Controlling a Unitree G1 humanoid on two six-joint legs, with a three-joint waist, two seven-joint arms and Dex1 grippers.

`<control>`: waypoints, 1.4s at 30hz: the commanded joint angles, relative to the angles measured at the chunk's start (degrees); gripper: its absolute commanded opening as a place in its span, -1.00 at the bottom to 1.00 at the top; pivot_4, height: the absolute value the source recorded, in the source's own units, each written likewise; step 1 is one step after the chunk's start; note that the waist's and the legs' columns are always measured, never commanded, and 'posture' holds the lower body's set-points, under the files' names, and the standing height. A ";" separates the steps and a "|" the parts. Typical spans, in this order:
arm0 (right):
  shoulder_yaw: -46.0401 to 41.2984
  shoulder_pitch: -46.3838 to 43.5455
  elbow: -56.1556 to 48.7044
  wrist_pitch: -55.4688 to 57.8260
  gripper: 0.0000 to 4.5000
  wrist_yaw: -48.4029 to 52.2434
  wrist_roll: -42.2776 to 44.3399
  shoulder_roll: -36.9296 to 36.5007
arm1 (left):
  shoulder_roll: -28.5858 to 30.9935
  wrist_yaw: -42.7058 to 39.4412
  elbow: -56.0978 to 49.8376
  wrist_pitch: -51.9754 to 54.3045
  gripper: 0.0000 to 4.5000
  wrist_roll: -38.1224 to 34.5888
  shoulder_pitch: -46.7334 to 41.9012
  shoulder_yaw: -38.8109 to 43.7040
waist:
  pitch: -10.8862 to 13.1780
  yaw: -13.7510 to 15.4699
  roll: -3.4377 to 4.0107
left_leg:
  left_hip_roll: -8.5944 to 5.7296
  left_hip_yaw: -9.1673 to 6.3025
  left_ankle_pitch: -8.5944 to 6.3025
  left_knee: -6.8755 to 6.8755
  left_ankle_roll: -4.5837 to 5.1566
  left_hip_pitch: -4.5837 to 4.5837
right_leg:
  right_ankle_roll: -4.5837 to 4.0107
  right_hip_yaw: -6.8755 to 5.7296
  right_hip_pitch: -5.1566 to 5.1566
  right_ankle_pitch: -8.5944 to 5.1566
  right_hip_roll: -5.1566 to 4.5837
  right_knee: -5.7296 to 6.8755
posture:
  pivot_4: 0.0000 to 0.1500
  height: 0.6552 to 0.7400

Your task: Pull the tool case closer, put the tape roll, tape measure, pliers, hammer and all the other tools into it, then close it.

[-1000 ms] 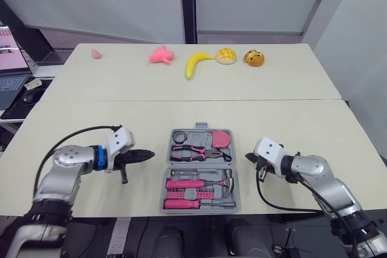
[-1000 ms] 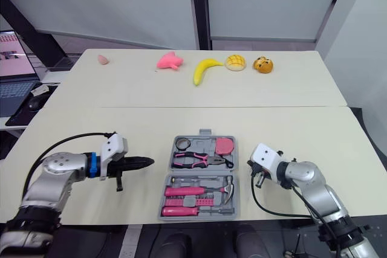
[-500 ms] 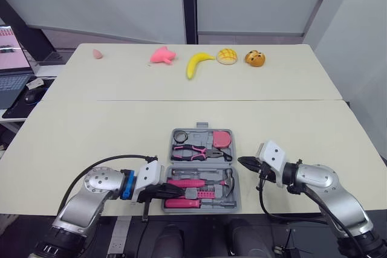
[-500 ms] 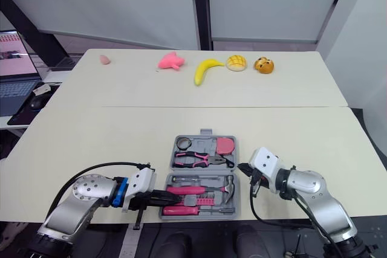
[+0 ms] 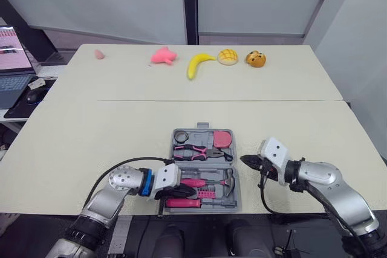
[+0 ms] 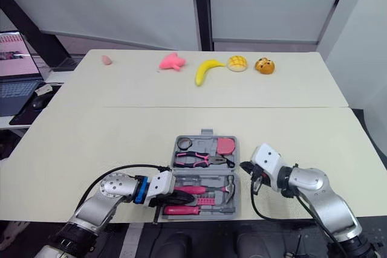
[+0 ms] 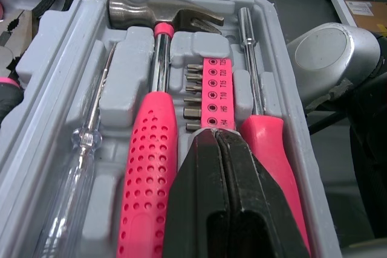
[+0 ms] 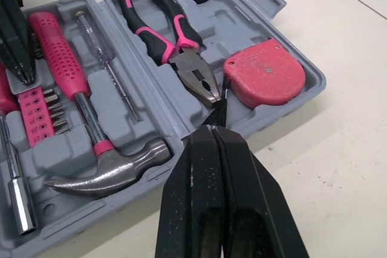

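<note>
Though open, case (image 5: 201, 136) on beige table (image 5: 91, 137)

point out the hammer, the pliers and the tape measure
hammer (image 8: 112, 170), right wrist view, on the steel head
pliers (image 8: 188, 67), right wrist view, on the metal just past the grips
tape measure (image 8: 266, 72), right wrist view, on the red casing

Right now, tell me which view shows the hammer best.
The right wrist view: the whole hammer lies in the case, claw head to pink grip. The left wrist view cuts off the grip's end. The eye views show it small, in the case's near half.
</note>
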 commanded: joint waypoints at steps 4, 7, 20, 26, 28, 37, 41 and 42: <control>-4.67 -15.09 4.39 18.83 -0.65 -4.63 6.96 5.07 | 0.86 0.20 5.61 -2.05 -1.00 2.95 0.08 -1.47 | -0.05 -0.29 0.09 | 0.00 -0.03 0.01 -0.01 0.02 0.25 | 0.00 -0.01 0.26 0.00 0.01 -0.02 | 1.00 0.66; -5.13 -19.54 8.35 22.28 -0.35 -6.77 7.34 6.65 | 0.99 -0.21 6.18 -2.60 -1.00 2.11 0.17 -0.97 | -0.10 -0.31 0.15 | 0.01 -0.05 0.01 -0.02 0.02 0.37 | 0.00 -0.03 0.41 -0.01 0.02 -0.09 | 1.00 0.66; -4.04 -25.11 21.33 26.24 0.99 -11.25 7.22 11.80 | 2.77 0.35 6.68 -2.88 -1.00 2.96 1.53 -1.35 | -0.22 -0.48 0.36 | 0.01 -0.14 0.00 -0.11 0.04 0.36 | 0.02 -0.13 0.55 0.01 0.01 -0.41 | 1.00 0.66; -5.78 -29.31 31.93 28.43 0.99 -12.26 8.50 16.23 | 2.94 0.33 7.48 -2.78 -1.00 3.84 0.88 -2.18 | -0.25 -0.48 0.42 | 0.01 -0.15 0.00 -0.13 0.04 0.37 | 0.02 -0.13 0.57 0.01 0.01 -0.42 | 1.00 0.66; -6.37 -31.23 36.21 28.83 0.99 -12.88 8.50 18.00 | 3.04 0.20 7.53 -2.67 -1.00 3.89 0.83 -2.37 | -0.27 -0.51 0.45 | 0.01 -0.13 0.00 -0.13 0.04 0.39 | 0.02 -0.12 0.59 0.01 0.01 -0.42 | 1.00 0.66; -9.47 -38.77 55.33 25.26 0.99 -14.26 8.68 24.06 | 3.64 0.02 7.20 -1.82 -1.00 4.19 0.73 -3.42 | -0.30 -0.58 0.50 | 0.01 -0.12 0.00 -0.19 0.04 0.49 | 0.02 -0.12 0.64 0.01 0.01 -0.44 | 1.00 0.66; -9.39 -40.23 58.90 25.35 0.99 -9.49 10.56 25.40 | 4.01 0.11 6.92 -1.24 -1.00 4.52 0.57 -3.87 | -0.36 -0.83 0.55 | 0.01 -0.12 0.00 -0.24 0.05 0.56 | 0.02 -0.10 0.68 0.01 0.02 -0.44 | 1.00 0.66; -9.04 -40.43 59.33 25.04 0.99 -8.12 10.77 25.44 | 4.13 0.13 6.80 -1.04 -1.00 4.58 0.50 -3.99 | -0.37 -0.90 0.57 | 0.01 -0.11 0.00 -0.24 0.04 0.57 | 0.02 -0.10 0.69 0.01 0.02 -0.44 | 1.00 0.66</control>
